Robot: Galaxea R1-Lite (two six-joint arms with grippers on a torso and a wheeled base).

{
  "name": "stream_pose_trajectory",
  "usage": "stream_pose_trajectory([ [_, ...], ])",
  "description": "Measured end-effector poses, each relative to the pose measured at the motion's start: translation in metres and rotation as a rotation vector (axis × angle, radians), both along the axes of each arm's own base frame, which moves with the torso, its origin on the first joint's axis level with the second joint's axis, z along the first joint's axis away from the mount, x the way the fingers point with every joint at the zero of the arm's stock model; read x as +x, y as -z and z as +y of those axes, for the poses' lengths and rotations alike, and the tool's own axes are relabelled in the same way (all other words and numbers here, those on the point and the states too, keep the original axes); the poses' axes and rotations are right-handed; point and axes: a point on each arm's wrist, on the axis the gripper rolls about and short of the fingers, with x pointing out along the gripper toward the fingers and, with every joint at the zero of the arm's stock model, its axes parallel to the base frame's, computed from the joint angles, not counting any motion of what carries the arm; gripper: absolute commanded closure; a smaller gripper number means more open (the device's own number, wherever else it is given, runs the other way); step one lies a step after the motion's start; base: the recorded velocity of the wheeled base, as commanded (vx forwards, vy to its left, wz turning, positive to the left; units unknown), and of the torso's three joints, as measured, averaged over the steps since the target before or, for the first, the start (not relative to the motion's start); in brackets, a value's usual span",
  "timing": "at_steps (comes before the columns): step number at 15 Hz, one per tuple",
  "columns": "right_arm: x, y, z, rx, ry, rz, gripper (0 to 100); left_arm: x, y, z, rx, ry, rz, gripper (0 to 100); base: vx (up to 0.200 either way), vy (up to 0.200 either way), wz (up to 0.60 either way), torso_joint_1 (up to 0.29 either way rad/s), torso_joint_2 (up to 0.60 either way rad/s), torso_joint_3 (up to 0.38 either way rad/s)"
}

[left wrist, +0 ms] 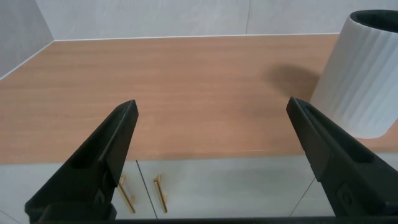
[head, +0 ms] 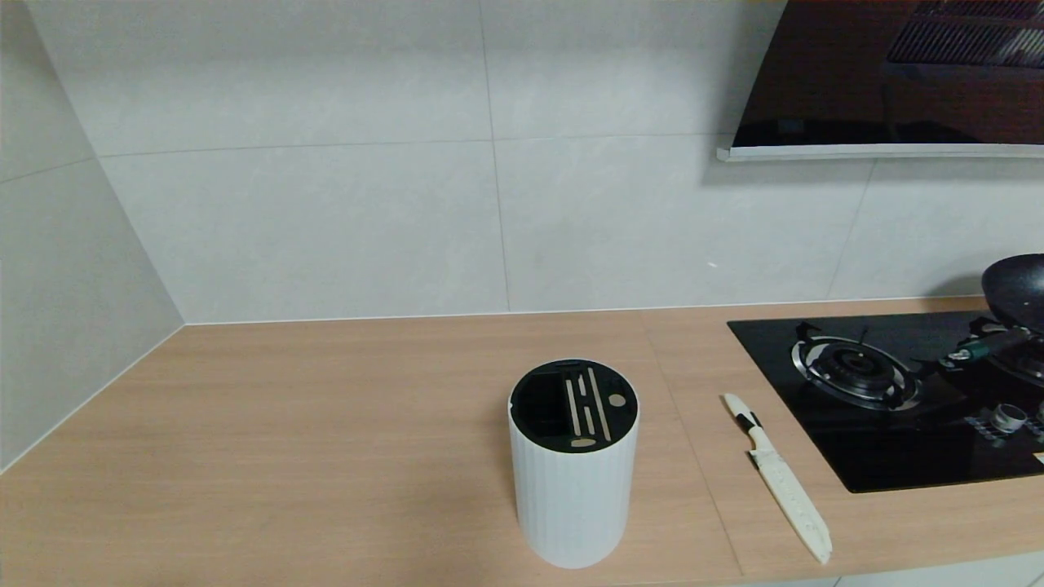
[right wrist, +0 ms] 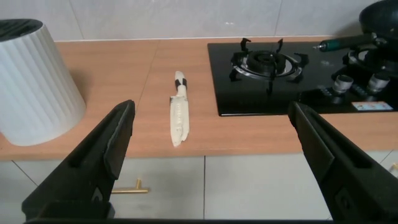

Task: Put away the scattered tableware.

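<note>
A white knife (head: 778, 474) with a cream handle lies on the wooden counter (head: 326, 424), between the holder and the stove; it also shows as the knife (right wrist: 179, 115) in the right wrist view. A white ribbed cylindrical knife holder (head: 573, 473) with a black slotted top stands near the counter's front edge; the holder (left wrist: 367, 74) and holder (right wrist: 34, 81) appear in both wrist views. My left gripper (left wrist: 211, 118) is open, held off the counter's front edge, left of the holder. My right gripper (right wrist: 211, 121) is open, in front of the counter, facing the knife.
A black gas stove (head: 889, 391) with burners and knobs fills the counter's right part, with a dark pan (head: 1015, 289) on its far burner. A range hood (head: 889, 81) hangs above. Tiled walls close the back and left. Cabinet doors with brass handles (left wrist: 160, 193) sit below the counter.
</note>
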Motion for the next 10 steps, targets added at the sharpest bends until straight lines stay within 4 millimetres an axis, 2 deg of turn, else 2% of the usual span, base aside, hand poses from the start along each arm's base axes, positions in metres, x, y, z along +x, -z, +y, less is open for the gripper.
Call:
stream_pose_trajectory([
  [3,-0.003,-0.033,0.0,0.005,-0.055,-0.042,0,0.0,0.0,0.0,0.001,0.001,-0.001,0,0.0,0.0,0.0,0.0,0.0,0.0],
  [5,0.009,-0.051,0.0,0.006,-0.1,0.031,0,0.0,0.0,0.0,0.001,0.002,-0.001,0,0.0,0.0,0.0,0.0,0.0,0.0],
  [8,0.039,-0.074,0.003,0.004,-0.149,0.187,0,0.0,0.0,0.0,0.002,0.001,-0.001,0,0.0,0.0,0.0,0.0,0.0,0.0],
  [10,0.067,-0.088,0.006,0.0,-0.165,0.274,0,0.0,0.0,0.0,0.002,0.002,-0.001,0,0.0,0.0,0.0,0.0,0.0,0.0],
])
